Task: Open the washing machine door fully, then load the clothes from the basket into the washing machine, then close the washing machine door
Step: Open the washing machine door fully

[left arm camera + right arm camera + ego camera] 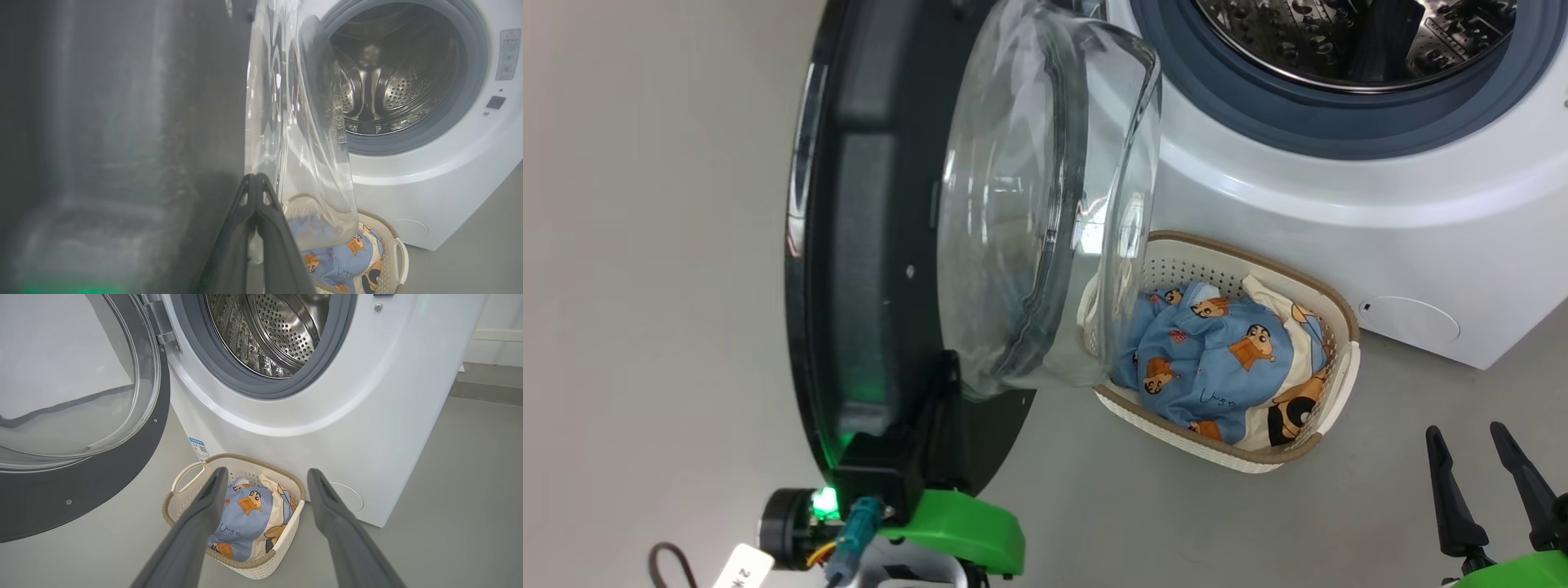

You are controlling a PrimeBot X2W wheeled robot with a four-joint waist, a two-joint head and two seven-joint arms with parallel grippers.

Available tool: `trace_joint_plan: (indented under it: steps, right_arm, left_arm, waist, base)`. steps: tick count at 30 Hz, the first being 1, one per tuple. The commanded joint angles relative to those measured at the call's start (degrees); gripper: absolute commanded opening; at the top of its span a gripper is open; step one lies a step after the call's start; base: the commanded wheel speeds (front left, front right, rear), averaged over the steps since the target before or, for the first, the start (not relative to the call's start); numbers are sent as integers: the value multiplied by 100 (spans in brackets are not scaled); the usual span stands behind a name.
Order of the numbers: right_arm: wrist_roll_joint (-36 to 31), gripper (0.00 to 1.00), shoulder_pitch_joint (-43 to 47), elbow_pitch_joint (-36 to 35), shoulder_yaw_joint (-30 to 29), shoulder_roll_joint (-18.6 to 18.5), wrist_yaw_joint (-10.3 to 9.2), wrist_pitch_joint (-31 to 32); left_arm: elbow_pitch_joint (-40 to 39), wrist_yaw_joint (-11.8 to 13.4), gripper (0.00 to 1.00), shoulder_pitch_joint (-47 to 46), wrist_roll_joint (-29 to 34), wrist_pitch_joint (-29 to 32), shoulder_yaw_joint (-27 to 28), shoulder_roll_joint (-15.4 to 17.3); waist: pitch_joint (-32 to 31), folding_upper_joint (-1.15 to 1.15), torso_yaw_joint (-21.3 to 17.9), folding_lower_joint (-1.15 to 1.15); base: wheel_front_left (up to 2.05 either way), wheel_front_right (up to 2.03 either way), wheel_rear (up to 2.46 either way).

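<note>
Premises present as a laundry area; whether domestic or a test room cannot be determined. Evidence: a white front-loading washing machine (pixel 367 396) on a bare grey floor (pixel 470 477), with a basket (pixel 253 459) of clothes (pixel 245 514) just beside its base. A pale wall with skirting (pixel 496 335) lies beyond.

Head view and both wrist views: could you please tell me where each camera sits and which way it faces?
Head view: on the head, looking down at the washing machine door and basket; the open right end effector shows lower right.
Left wrist view: on the left wrist, close beside the door, facing the drum; the shut left end effector rises from the bottom.
Right wrist view: on the right wrist, looking down at the clothes before the washing machine; its spread fingers frame them.
Shared: all three show the basket.
</note>
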Motion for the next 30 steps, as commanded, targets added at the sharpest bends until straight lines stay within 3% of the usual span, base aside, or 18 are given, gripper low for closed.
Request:
trace_joint_plan:
  steps: [1,24,30]
  right_arm:
    - [30,100,-102,-112,150,-111,9,-68]
    - [81,100,-208,15,364,-233,9,-68]
    - [111,100,-223,29,366,-285,9,-68]
  left_arm:
    - [-59,91,0,-46,-16,-43,316,162]
    - [554,369,0,-254,-299,-388,1294,473]
    - [990,282,0,-530,-418,-569,1447,455]
  waist:
    - [-1,0,1,0]
    - [57,0,27,0]
    - [103,0,24,0]
  base:
    - [0,0,0]
    - [0,0,0]
    - [0,0,0]
